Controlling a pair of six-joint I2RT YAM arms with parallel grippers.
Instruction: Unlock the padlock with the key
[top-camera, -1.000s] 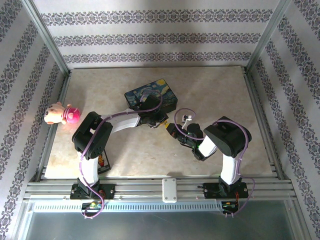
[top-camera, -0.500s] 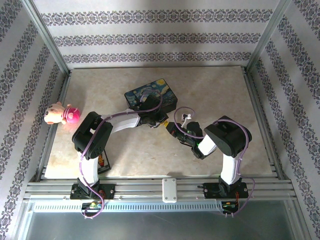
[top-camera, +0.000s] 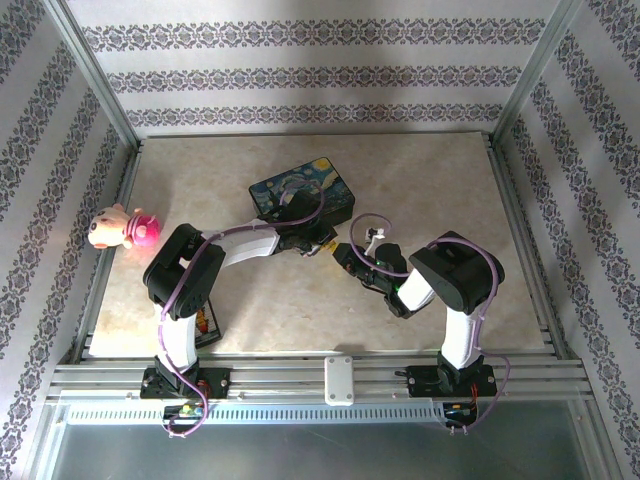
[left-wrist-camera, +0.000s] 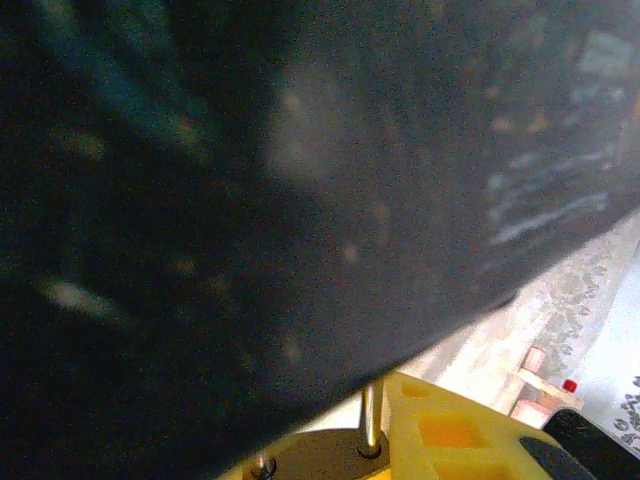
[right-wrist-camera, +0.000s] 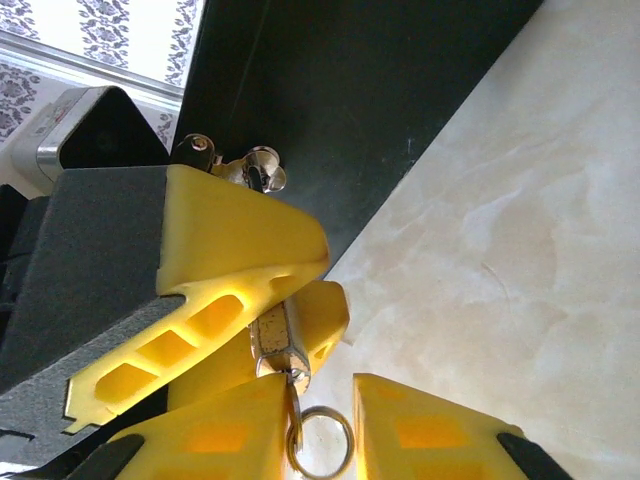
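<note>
Brass first: look for the padlock (right-wrist-camera: 277, 338) low in the right wrist view, wedged between two yellow fingers (right-wrist-camera: 235, 250) of the left jaws, closed on it and holding it just beside the dark painted box (right-wrist-camera: 360, 90). Higher up, past the upper finger, find its thin silvery shackle (right-wrist-camera: 262, 165). From the left wrist camera, much the same: a sliver of brass and one shackle leg (left-wrist-camera: 370, 418), seemingly seated in the body, next to a yellow finger and under the blurred dark bulk of the box.

Below the padlock, note the key (right-wrist-camera: 294, 382) running down from its underside to a small ring (right-wrist-camera: 318, 440). Looks entered in the keyhole, though too small to say how deep. On either side of that ring, the right jaws' own yellow fingers, standing a narrow gap apart over the marbled table (right-wrist-camera: 500, 250). Cannot tell whether pinching the key or merely bracketing it.

Now the risks, as a judgement only:

- **Loose or off-centre hold while turning:** likely to skid round the key's head or catch only the ring, leaving the lock shut.
- **Twisting out of line with the keyhole:** liable to bend the thin key or lever the tiny padlock round inside the left jaws' hold.
- **Pushing inward:** apt to drive the padlock and the left fingers into the box and shove it across the table.
- **Pulling back too early:** prone to drag the key out unturned.
- **A wide wrist roll:** seen from above, very little room between the two sets of jaws in front of the box, hence a risk of knocking finger against finger.
</note>
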